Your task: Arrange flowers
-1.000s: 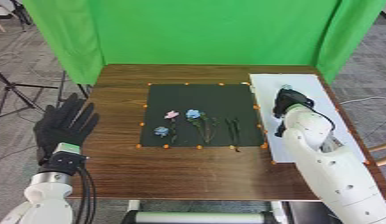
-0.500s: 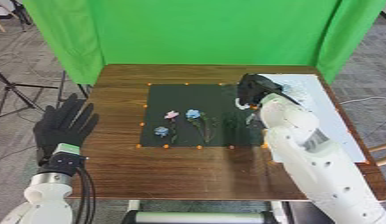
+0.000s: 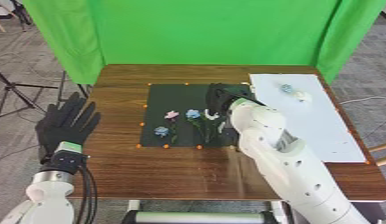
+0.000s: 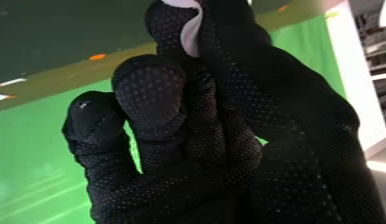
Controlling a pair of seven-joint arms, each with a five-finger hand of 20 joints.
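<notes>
In the head view, my right hand (image 3: 221, 96) is over the upper right of the dark mat (image 3: 176, 92), fingers curled. A narrow white piece hangs beside it; what it is I cannot tell. In the right wrist view, my right hand (image 4: 185, 145) has a white strip (image 4: 192, 32) along a finger. On the mat lie a pink flower (image 3: 172, 114), a blue flower (image 3: 193, 114) and a smaller blue one (image 3: 161, 131), with green stems. A blue bloom (image 3: 287, 88) and a cream bloom (image 3: 301, 96) are on the white sheet. My left hand (image 3: 63, 127) stays left of the table, fingers straight.
The brown table (image 3: 172, 172) extends around the mat and the white sheet (image 3: 323, 132). Small orange markers dot the edges of both. A green curtain (image 3: 212, 35) hangs behind the table. My right forearm crosses the table's right part.
My right hand has moved left from the white sheet to the dark mat. The cream bloom is uncovered on the sheet, and the arm now covers part of the mat's right side. My left hand has barely moved.
</notes>
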